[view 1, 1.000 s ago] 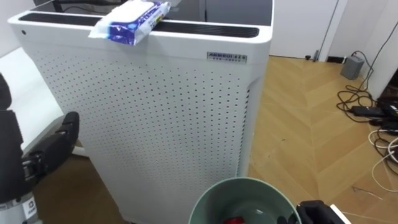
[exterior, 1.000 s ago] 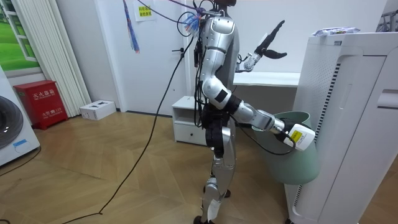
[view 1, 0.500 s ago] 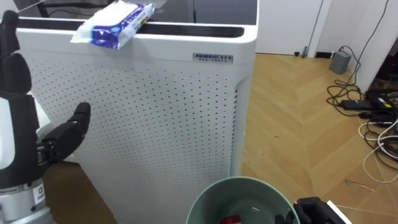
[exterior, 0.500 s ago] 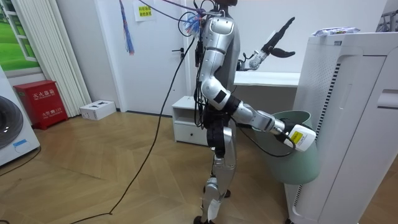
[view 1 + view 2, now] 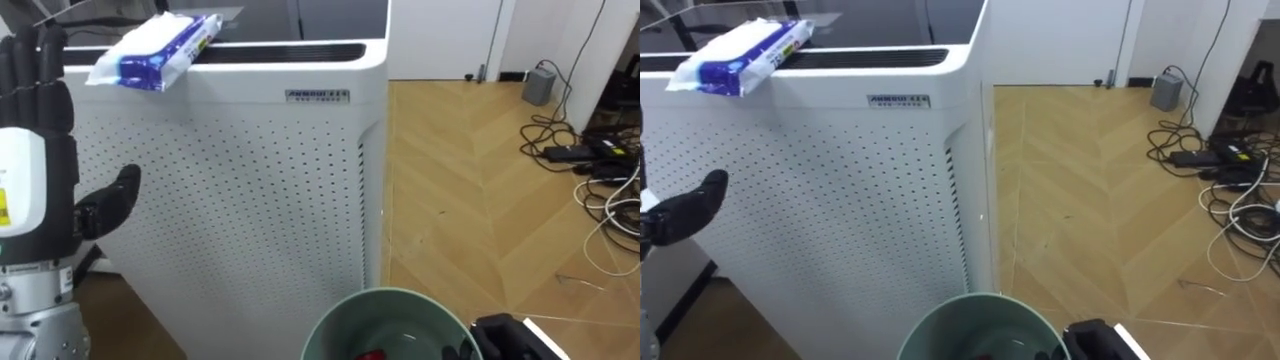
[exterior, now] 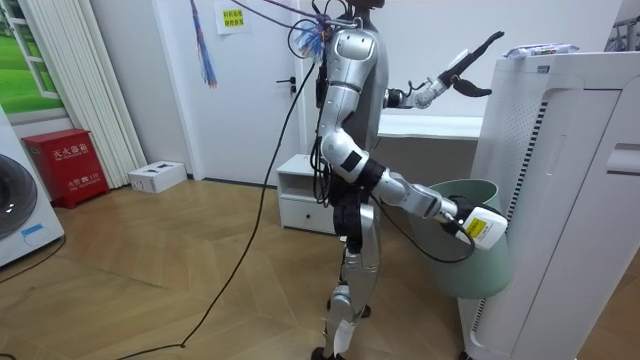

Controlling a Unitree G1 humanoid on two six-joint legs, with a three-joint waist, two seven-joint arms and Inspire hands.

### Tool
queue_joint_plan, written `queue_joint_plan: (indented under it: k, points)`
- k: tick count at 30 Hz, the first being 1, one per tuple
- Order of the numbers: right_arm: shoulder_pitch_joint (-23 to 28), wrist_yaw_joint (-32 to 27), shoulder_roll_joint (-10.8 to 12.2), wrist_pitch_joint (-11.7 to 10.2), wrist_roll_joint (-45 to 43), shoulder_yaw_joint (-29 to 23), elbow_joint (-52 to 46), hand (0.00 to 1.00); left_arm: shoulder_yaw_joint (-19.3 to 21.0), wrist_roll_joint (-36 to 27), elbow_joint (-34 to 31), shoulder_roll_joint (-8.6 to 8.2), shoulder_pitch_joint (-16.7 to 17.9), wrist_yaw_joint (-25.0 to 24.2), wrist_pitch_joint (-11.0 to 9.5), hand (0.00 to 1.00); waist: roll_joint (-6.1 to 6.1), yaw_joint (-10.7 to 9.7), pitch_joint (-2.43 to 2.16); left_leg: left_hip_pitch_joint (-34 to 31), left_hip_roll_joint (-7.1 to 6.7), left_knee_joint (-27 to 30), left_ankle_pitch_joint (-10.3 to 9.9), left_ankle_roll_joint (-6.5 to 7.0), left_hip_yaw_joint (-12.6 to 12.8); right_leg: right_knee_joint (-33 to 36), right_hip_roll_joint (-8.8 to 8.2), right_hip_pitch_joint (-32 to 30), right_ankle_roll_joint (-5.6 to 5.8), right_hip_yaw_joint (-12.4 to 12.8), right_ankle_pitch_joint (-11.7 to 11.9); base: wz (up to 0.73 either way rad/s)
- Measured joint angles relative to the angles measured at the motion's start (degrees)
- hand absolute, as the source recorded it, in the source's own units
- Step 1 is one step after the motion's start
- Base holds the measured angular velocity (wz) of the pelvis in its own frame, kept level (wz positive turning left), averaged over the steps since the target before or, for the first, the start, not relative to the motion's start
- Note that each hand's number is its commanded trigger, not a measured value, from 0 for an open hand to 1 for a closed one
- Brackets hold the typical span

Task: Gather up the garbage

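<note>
The left hand [image 5: 38,130] is raised with its fingers [image 5: 38,60] straight and apart, touching nothing. The blue-and-white tissue pack [image 5: 155,50] lies just up and right of them, on top of the white air purifier [image 5: 250,200]. The right hand [image 5: 497,338] hooks its fingers over the green bin's [image 5: 335,315] rim. The left eye view looks into the bin at a red scrap [image 5: 374,353]. The room view shows the bin held beside the purifier.

At my 12 o'clock stands a tall white perforated unit [image 5: 230,200]; herringbone wood floor [image 5: 470,220] runs toward 3 o'clock, where loose cables [image 5: 605,190] lie.
</note>
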Motion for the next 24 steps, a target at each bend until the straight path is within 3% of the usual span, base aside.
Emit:
queue_joint_plan:
  k: [14,24]
  points:
    - [-0.93,-0.01,-0.57,0.18,-0.68,0.04,1.06,1.00,-0.01,-1.15,3.31,0.22,-2.32,-3.88,0.35,0.00,-0.28,-0.74,0.03,1.00,0.15,-0.60,0.07,0.11,1.39,0.11,0.08,0.08,0.15,1.49,0.08,-0.04]
    - [-1.24,0.20,-1.19,0.18,-0.87,0.02,1.06,1.00,-0.20,-3.42,9.54,2.03,-8.13,-10.33,0.69,0.00,-0.51,-0.80,-0.01,0.99,0.17,-0.62,0.09,0.15,2.05,0.14,0.03,-0.01,0.17,1.46,0.08,0.00]
